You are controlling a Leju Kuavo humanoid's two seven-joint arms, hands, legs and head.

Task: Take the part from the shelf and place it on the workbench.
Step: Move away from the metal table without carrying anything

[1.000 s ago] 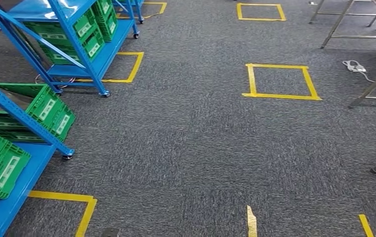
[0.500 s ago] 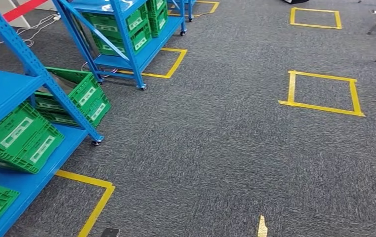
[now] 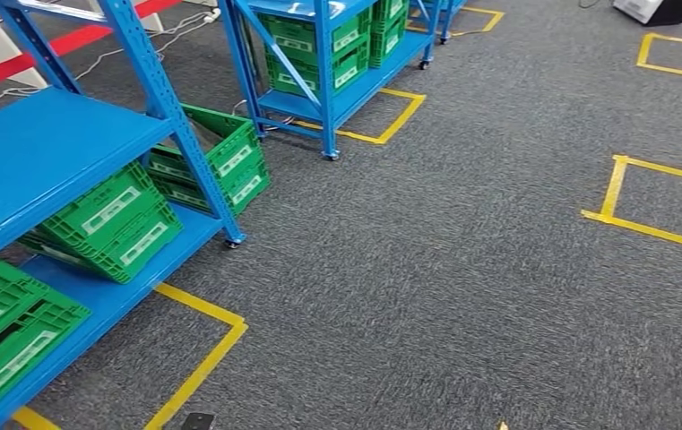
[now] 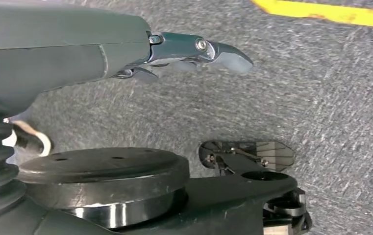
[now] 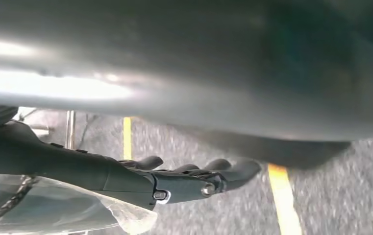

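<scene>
Shelf work comes first here: the robot faces the near blue shelf (image 3: 50, 152), and the part has not been picked up yet. The part itself cannot be made out. It is most likely inside one of the green crates (image 3: 113, 224) on the near shelf, so that is where to look.

To do this step well, the robot should stand square to the near shelf, close enough to reach. Then it should look down into a crate before a hand goes in. The blue leg (image 3: 195, 152) of the near shelf is one thing to keep the arms away from.

The left hand (image 4: 194, 51) hangs over the carpet with its fingers straight and holds nothing. The right hand (image 5: 189, 178) also has its fingers stretched out with nothing in them.

Counting: two blue shelves show plainly, the near one and a second shelf (image 3: 319, 54) beyond it. Two heaps of green crates sit on the near shelf. At least five yellow tape squares (image 3: 651, 197) lie on the carpet around it.
</scene>
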